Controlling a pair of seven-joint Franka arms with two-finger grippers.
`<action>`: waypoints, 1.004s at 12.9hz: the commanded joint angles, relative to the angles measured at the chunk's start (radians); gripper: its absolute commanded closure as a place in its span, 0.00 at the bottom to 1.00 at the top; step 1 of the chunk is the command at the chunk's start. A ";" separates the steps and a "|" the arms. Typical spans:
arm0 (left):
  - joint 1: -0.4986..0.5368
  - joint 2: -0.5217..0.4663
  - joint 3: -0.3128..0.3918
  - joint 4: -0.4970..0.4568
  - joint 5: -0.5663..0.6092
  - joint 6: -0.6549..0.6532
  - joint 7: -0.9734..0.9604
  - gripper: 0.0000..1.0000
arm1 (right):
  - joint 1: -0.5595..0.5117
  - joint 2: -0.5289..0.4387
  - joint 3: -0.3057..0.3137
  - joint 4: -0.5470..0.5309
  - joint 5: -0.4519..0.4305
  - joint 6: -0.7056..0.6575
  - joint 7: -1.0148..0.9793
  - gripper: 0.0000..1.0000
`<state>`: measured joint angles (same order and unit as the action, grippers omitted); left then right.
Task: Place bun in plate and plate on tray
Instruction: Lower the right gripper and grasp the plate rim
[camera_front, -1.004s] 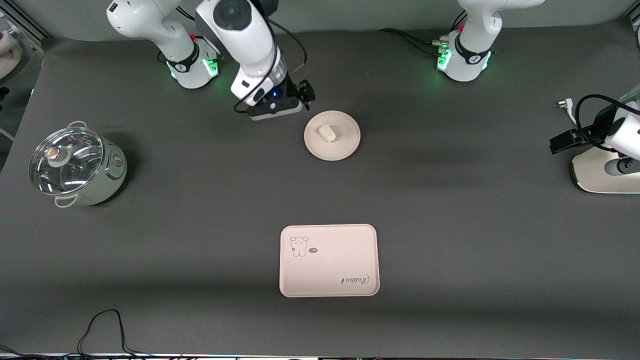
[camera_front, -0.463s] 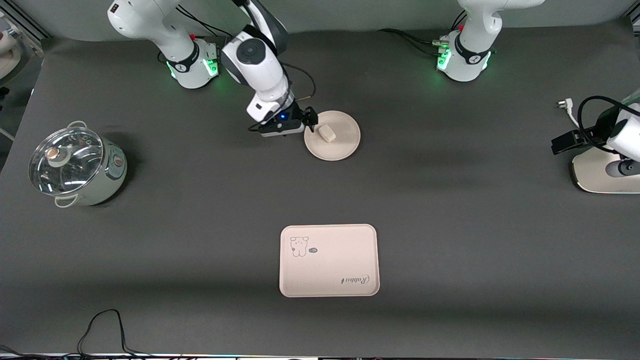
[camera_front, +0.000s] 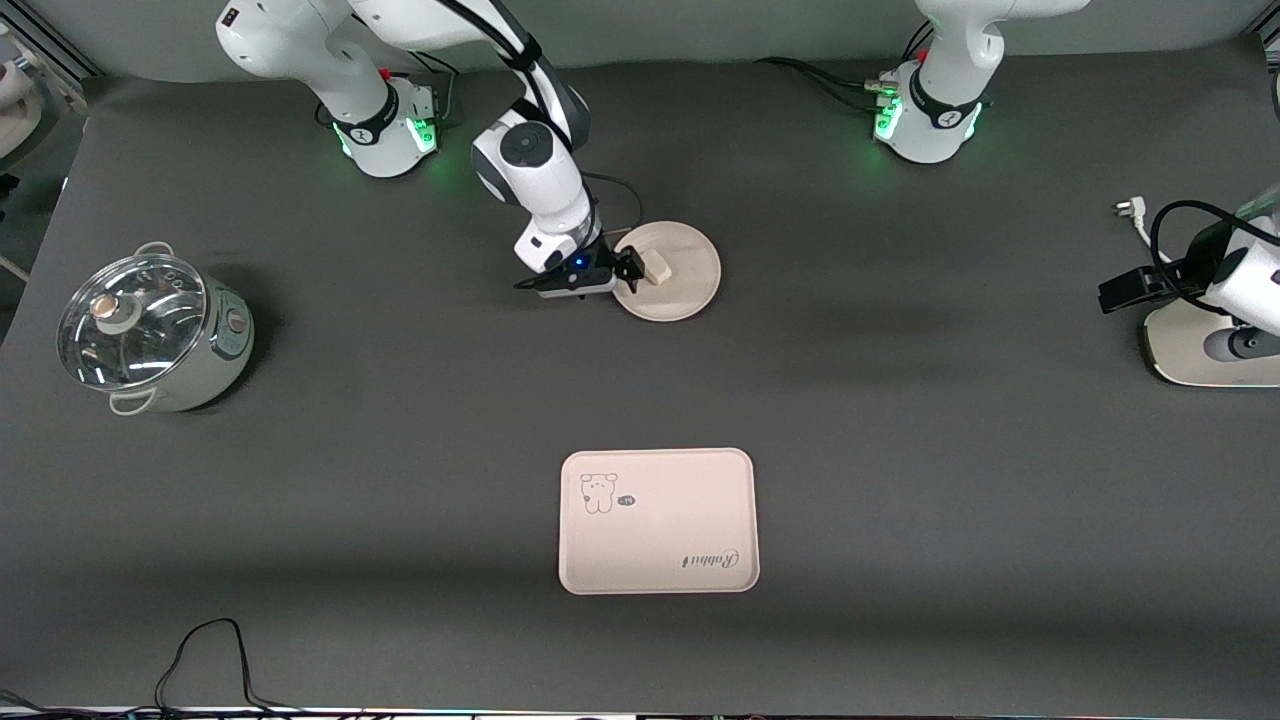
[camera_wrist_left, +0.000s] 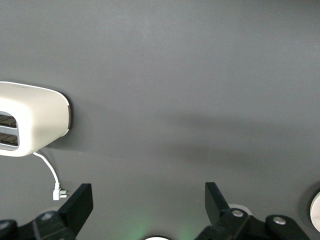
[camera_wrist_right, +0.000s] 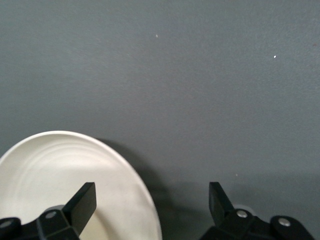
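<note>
toaster (camera_wrist_left: 30, 120) cut by frame edge, plate (camera_wrist_right: 75, 185) rim perhaps partly hidden

Lidded pot (camera_front: 150, 333), toaster (camera_wrist_left: 30, 120), cable (camera_front: 205, 655)

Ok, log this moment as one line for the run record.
bun: on plate | plate: off tray | right gripper: open, at plate rim | left gripper: open, waiting above toaster end
</note>
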<state>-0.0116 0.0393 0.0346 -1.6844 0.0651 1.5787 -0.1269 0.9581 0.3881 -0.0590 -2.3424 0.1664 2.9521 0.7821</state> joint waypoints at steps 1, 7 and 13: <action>-0.007 0.013 0.005 0.032 -0.001 -0.031 0.018 0.00 | 0.016 0.021 -0.002 0.000 0.019 0.027 0.019 0.00; -0.005 0.014 0.005 0.031 -0.001 -0.031 0.018 0.00 | 0.014 0.003 0.002 0.000 0.019 -0.031 0.020 0.26; -0.007 0.014 0.005 0.031 -0.001 -0.031 0.018 0.00 | 0.013 -0.002 0.002 0.002 0.019 -0.047 0.017 0.81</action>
<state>-0.0116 0.0423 0.0346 -1.6800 0.0651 1.5716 -0.1250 0.9598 0.4043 -0.0549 -2.3399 0.1665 2.9238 0.7845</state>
